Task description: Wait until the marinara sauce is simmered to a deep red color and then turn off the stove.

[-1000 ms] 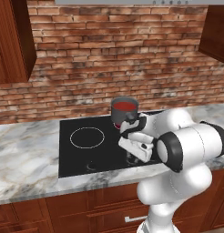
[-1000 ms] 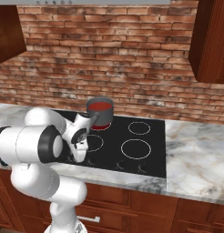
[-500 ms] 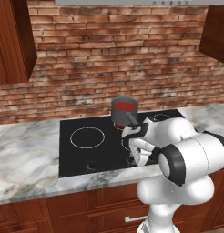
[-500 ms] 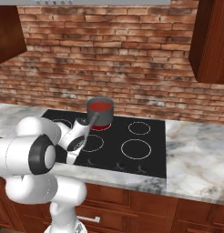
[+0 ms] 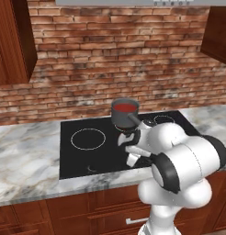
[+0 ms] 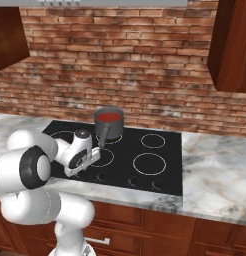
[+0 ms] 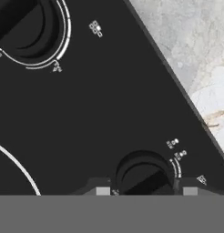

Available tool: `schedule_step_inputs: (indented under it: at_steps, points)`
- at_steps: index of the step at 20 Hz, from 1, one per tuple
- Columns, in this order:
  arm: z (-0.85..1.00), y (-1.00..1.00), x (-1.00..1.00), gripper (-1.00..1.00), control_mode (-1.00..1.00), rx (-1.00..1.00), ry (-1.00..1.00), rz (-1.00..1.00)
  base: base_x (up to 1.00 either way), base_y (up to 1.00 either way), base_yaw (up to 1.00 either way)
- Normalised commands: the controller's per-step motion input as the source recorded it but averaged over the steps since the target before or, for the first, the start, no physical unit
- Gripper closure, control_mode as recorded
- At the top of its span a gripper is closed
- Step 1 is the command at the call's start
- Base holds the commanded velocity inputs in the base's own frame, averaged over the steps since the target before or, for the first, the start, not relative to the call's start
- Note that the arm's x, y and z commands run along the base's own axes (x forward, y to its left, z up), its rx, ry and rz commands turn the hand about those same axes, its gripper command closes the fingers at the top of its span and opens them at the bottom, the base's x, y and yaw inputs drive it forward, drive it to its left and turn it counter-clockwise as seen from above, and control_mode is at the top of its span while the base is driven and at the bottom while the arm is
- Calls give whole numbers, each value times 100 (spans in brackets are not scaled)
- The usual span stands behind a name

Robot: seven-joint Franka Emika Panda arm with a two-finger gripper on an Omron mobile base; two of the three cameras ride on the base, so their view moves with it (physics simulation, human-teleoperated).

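Stove (image 5: 101, 151) first: we saw the black glass cooktop across the middle of both base views, set in a marble counter (image 5: 23, 160) under a brick wall (image 5: 110, 59). Our white arm (image 5: 188, 160) bulked in the lower right of the left base view, bent down toward the cooktop's front edge. Behind it, just above centre, stood the dark saucepan (image 6: 109, 125) on a rear burner, and the marinara sauce (image 6: 109, 116) in it looked deep red to us, so we judged the waiting over. Smaller again, in the hand view, one stove knob (image 7: 143, 172) sat at the bottom centre, another knob (image 7: 27, 25) in the upper left. The gripper (image 7: 145, 191) had its two tips either side of the near knob, set narrowly; we could not tell whether they pinched it or had just let go. Whether the burner was off we could not read, so that check remained.
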Motion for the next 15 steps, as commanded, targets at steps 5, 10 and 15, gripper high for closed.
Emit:
schedule_step_inputs:
  at_steps: [5, 10, 15]
  points:
    - [-64, 8, -5, 100, -100, 0, 14, -100, 0, 0, 0]
    - [-62, 0, -26, 100, -100, 3, 7, -97, 0, 0, 0]
    - [-44, 0, -29, 100, -100, 5, 0, -92, 0, 0, 0]
